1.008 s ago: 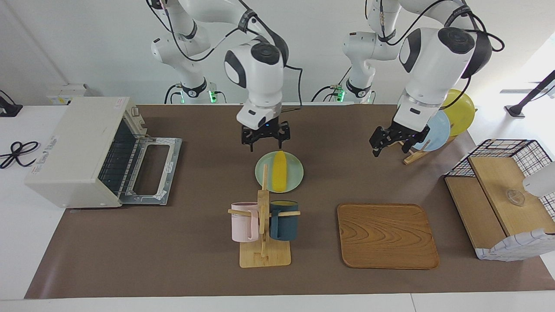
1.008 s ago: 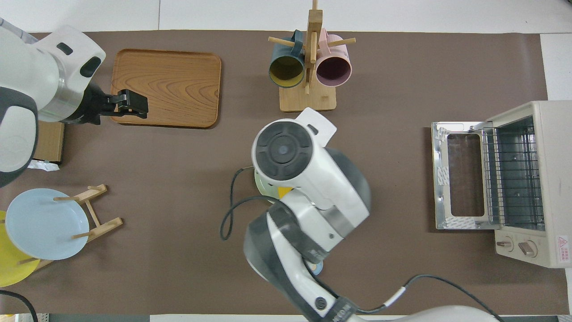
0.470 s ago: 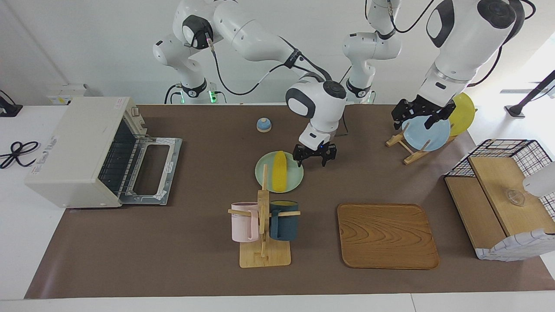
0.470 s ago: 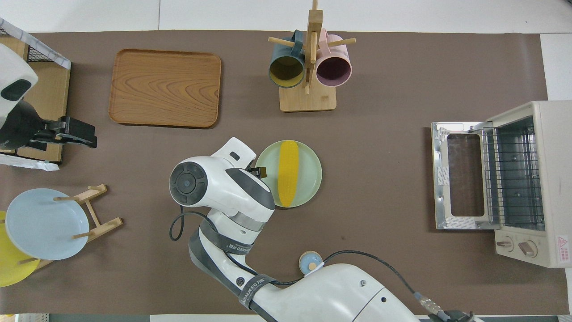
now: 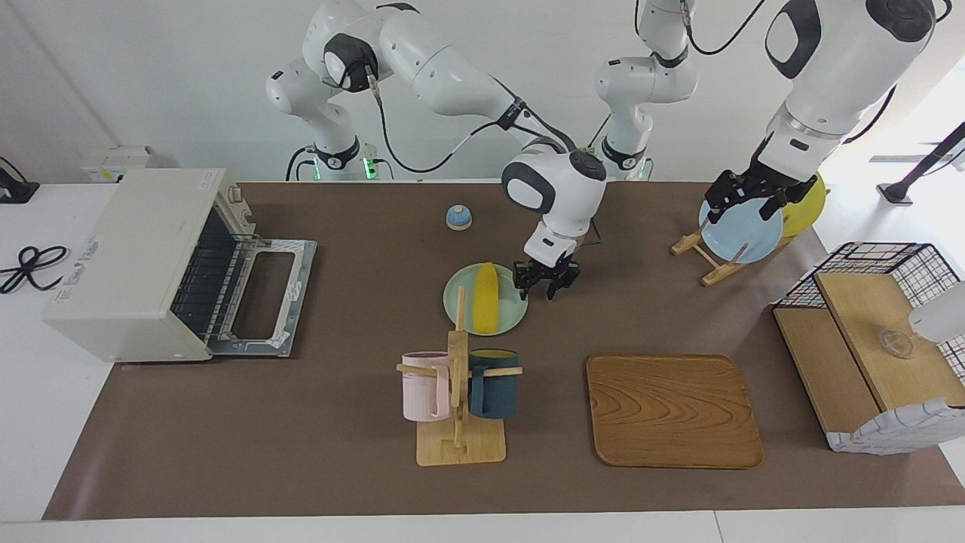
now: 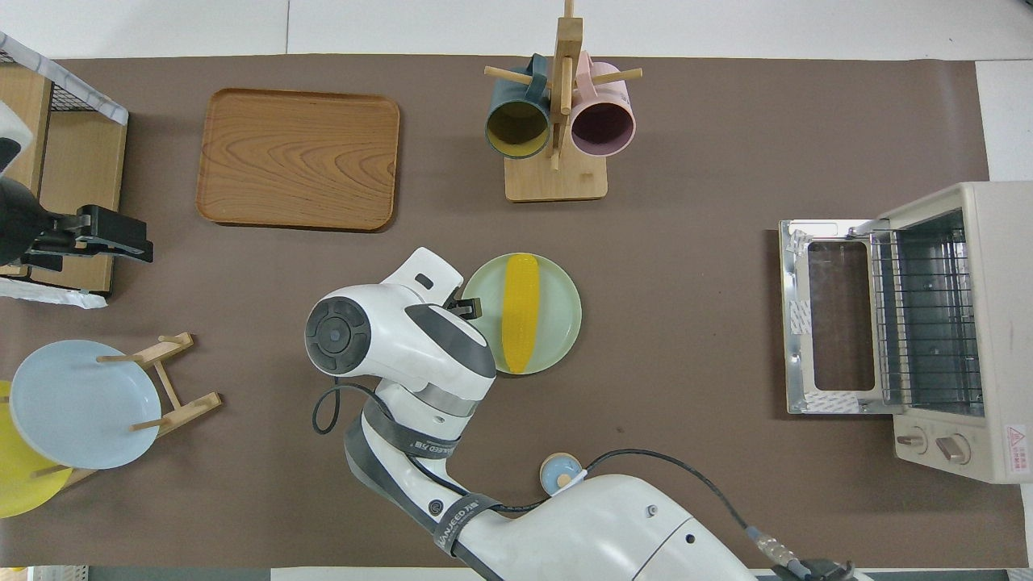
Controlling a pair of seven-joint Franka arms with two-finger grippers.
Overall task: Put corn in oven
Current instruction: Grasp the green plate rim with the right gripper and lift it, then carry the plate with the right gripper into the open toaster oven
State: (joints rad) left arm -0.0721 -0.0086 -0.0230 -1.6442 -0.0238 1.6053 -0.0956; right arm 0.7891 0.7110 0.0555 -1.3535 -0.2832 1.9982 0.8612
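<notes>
Facing view: my right hand point(image 5: 546, 285) hangs low at the plate point(image 5: 514, 311) rim, beside the corn point(image 5: 485, 299), not on it; its fingers are partly open. The corn lies on the plate; the oven point(image 5: 143, 264) stands open, well apart. If I close here, I could clip the rim, tip the plate and roll the smooth cob off. My left hand point(image 5: 752, 197) waits released high up near the rack plates point(image 5: 742, 226).

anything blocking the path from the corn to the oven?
Nothing visible. The corn lies on the green plate; bare table runs from there to the oven, whose door lies dropped open. The mug rack stands farther from the robots, off that line.
</notes>
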